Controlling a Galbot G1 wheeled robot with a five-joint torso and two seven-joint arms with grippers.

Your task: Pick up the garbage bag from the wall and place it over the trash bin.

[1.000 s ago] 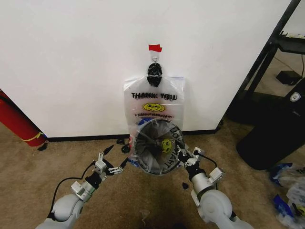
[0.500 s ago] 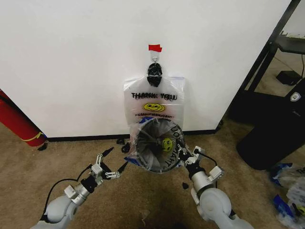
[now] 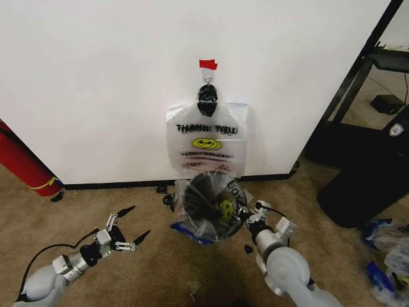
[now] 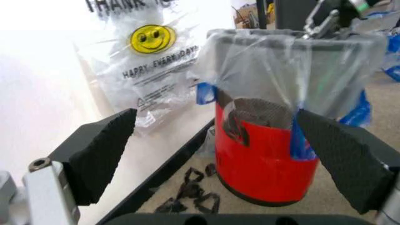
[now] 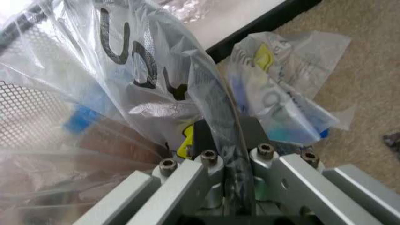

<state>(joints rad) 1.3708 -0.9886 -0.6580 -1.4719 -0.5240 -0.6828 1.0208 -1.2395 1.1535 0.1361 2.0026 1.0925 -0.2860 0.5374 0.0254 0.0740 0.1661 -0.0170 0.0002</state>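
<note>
Bag over bin, R gripper clamped on it.
Bag (image 3: 211, 208) lines bin (image 4: 265, 164) at wall (image 3: 96, 77) base, below 2nd bag (image 3: 206, 144) on hook. R gripper (image 3: 248, 220) pinches bag at bin rim; L gripper (image 3: 121, 233) wide open, empty, left of bin.

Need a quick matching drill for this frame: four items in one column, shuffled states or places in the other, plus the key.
1. garbage bag
2. left pincer
3. right pincer
4. spare smiley bag

A. open, clear of the bin
B. hangs on the wall hook
C. draped over the trash bin
D. shut on plastic at the bin rim

Pairs: 1-C, 2-A, 3-D, 4-B
</note>
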